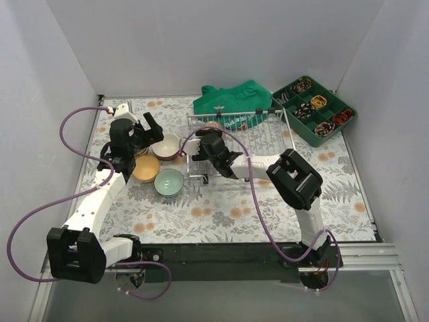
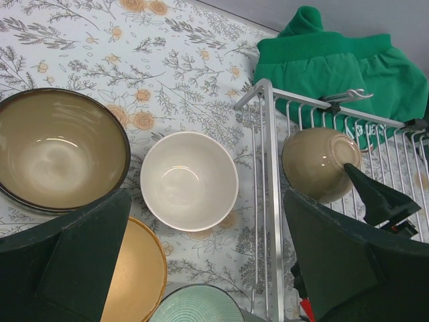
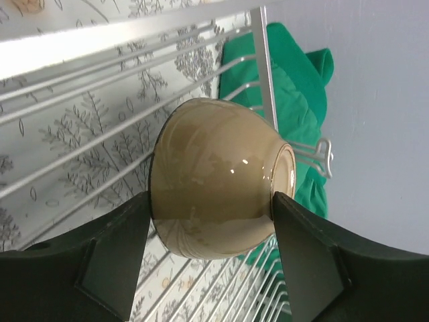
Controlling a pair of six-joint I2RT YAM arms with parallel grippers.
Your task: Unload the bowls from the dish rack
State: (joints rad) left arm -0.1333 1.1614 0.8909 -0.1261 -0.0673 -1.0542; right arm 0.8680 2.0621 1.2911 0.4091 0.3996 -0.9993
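The silver wire dish rack [image 1: 258, 141] stands at mid-table. One glossy tan bowl [image 3: 214, 188] stands on its side at the rack's far left corner [image 1: 213, 125]. My right gripper [image 3: 213, 201] is shut on it, one finger on the rim and one on the foot. In the left wrist view this bowl [image 2: 320, 164] sits just inside the rack's rail [image 2: 270, 201]. My left gripper [image 2: 208, 268] is open and empty above the table, left of the rack. Below it stand a white bowl [image 2: 189, 180], a dark brown bowl [image 2: 57, 151], a yellow bowl [image 2: 137, 275] and a green ribbed bowl [image 2: 201, 305].
A green cloth [image 1: 234, 99] lies behind the rack. A green compartment tray [image 1: 314, 109] with small items stands at the far right. The bowls on the table [image 1: 166, 146] crowd the space between the left arm and the rack. White walls close in three sides.
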